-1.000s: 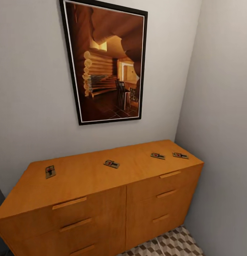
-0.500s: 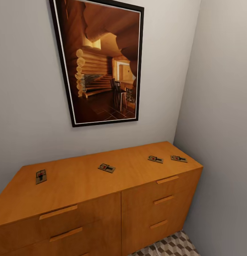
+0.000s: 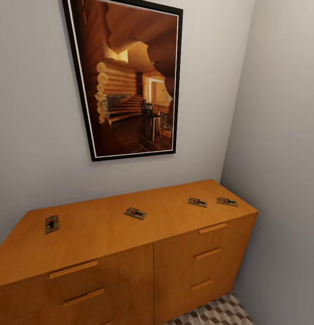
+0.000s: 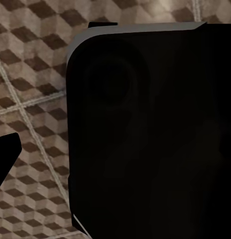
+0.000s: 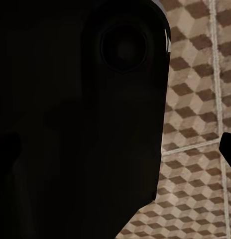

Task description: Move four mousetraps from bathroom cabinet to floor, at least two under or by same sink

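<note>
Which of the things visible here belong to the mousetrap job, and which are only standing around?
For the job:
- four mousetraps, all lying on top of the cabinet
- cabinet
- bathroom floor

Not part of it:
- framed picture on the wall above the cabinet

The head camera looks forward and down into a room corner, close to the orange-brown cabinet (image 3: 129, 253), taking in its top, the framed picture (image 3: 127, 81) on the wall above and a sliver of cube-patterned bathroom floor (image 3: 220, 313) at the cabinet's foot. Both wrist cameras point straight down at that same tiling (image 4: 31, 99) (image 5: 195, 149) from close by, each largely blocked by a dark robot body (image 4: 150, 134) (image 5: 75, 109).
</note>
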Motion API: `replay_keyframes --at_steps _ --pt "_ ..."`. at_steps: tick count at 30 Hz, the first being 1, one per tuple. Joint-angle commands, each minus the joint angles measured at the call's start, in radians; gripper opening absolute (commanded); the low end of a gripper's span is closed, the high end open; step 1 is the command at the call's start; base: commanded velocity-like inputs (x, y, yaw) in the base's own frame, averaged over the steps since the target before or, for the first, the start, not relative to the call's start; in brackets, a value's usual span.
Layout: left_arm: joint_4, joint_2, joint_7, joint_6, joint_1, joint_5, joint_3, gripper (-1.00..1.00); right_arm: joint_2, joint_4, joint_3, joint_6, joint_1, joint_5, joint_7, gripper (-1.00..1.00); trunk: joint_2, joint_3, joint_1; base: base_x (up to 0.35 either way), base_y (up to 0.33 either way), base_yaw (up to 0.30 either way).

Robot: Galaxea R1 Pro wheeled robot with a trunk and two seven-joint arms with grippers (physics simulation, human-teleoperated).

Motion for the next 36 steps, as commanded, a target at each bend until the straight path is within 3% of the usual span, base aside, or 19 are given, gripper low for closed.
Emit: replay_keyframes --at_steps 1,23,36 --pt "-0.001 0.000 0.000 -0.002 0.000 0.001 0.001 1.00 0.000 0.000 0.001 -0.001 0.000 0.001 0.000 1.00 0.000 -0.001 0.000 0.000 -0.066 0.000" --pt "-0.001 0.001 0.000 -0.002 0.000 0.002 0.001 1.00 0.000 0.000 0.001 -0.001 0.000 0.001 0.000 1.00 0.000 -0.001 0.000 0.000 -0.217 0.000" --pt "-0.001 0.002 0.000 -0.002 0.000 0.002 0.001 1.00 0.000 0.000 0.001 -0.002 0.000 0.001 0.000 1.00 0.000 -0.001 0.000 0.000 -0.052 0.000"
